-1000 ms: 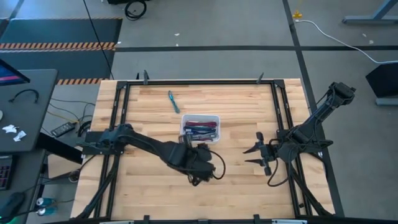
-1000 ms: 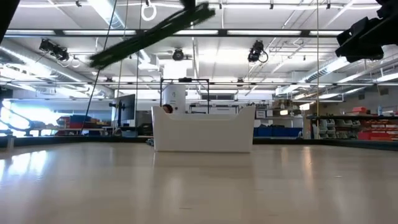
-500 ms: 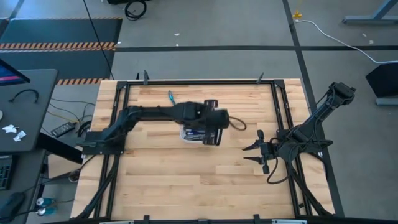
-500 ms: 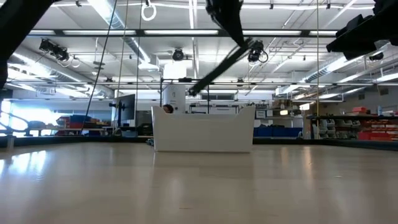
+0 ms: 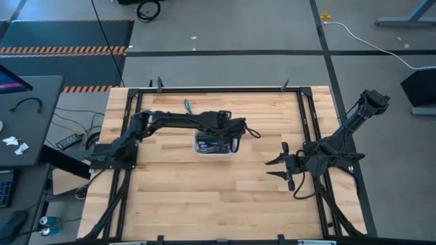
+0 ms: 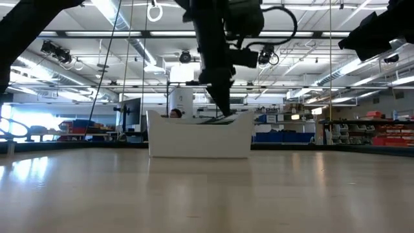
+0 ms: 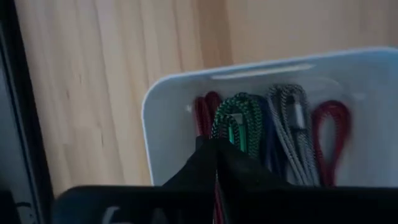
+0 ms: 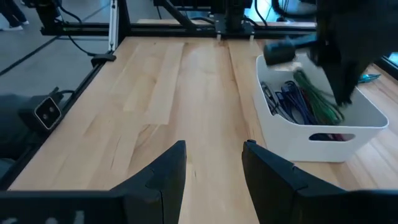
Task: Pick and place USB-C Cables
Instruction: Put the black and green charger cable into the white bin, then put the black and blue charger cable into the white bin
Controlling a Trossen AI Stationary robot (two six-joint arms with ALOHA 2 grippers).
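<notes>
The left gripper is inside the white bin at mid worktop, fingers pressed together at the green cable (I judge a placing step). To do it well, part the fingers low, then rise straight. The USB-C Cables lie bundled in the bin; one teal cable is beyond it. The right gripper waits spread.
</notes>
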